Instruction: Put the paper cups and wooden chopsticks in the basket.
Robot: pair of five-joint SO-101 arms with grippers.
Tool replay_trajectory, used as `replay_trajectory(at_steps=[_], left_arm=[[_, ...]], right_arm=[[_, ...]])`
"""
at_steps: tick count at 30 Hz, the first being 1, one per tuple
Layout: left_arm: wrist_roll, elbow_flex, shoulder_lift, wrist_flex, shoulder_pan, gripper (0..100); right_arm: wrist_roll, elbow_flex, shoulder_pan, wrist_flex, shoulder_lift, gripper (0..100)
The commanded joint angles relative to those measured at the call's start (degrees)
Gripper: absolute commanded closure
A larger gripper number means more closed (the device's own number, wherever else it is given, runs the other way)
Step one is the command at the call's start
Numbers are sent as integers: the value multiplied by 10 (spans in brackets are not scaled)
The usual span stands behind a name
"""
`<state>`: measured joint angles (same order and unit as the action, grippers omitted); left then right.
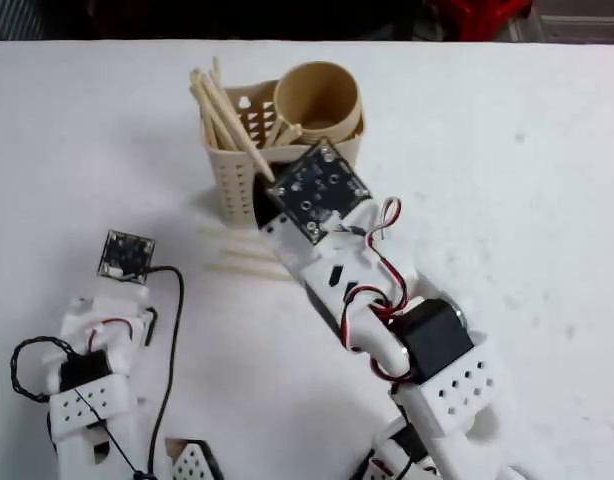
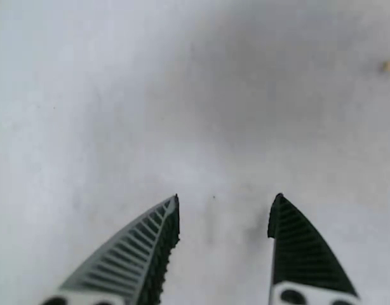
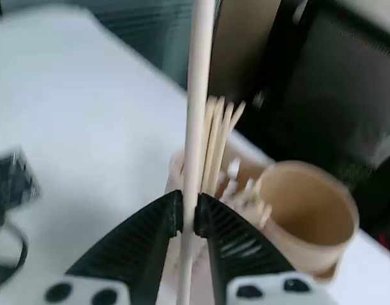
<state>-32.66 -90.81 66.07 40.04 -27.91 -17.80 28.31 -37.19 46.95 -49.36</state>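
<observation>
The white table [image 1: 517, 150] fills nearly the whole high view. Its far edge runs straight across the top of the frame, with a dark strip beyond it. The right side of the frame and the upper left are open surface, as is the middle left between the two arms.

The right arm [image 1: 427, 350] comes in from the lower right corner and slants up to the centre of the frame, its wrist against the near side of the basket. The left arm [image 1: 87, 370] sits in the lower left corner, well apart from the basket.

The basket [image 1: 232, 175] stands upright at upper centre, set back from the far edge. It is cream plastic with slotted walls. A tan paper cup [image 1: 319, 98] sits upright in its right half, mouth open and rim above the basket wall.

In the right wrist view the right gripper [image 3: 189, 219] has its black ribbed claw pinched on a single chopstick [image 3: 200, 95], a pale round stick that stands up the middle of the frame in front of the basket.

In the left wrist view the left gripper [image 2: 223, 206] has its claw spread wide over bare table, touching nothing.

A bundle of chopsticks [image 1: 215, 105] stands in the basket's left half, leaning toward the upper left. A few loose chopsticks [image 1: 249, 268] lie flat on the table just below the basket, left of the right arm.
</observation>
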Motion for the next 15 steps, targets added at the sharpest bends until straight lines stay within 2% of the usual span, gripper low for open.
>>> replay_trajectory(at_steps=[1, 7, 15], left_arm=[[-7, 3, 7, -7, 7, 763], [-7, 3, 7, -8, 7, 763], [-7, 3, 7, -9, 7, 763]], right_arm=[[11, -32, 7, -186, 1, 981], [12, -75, 6, -336, 110, 981], [12, -258, 7, -348, 304, 981]])
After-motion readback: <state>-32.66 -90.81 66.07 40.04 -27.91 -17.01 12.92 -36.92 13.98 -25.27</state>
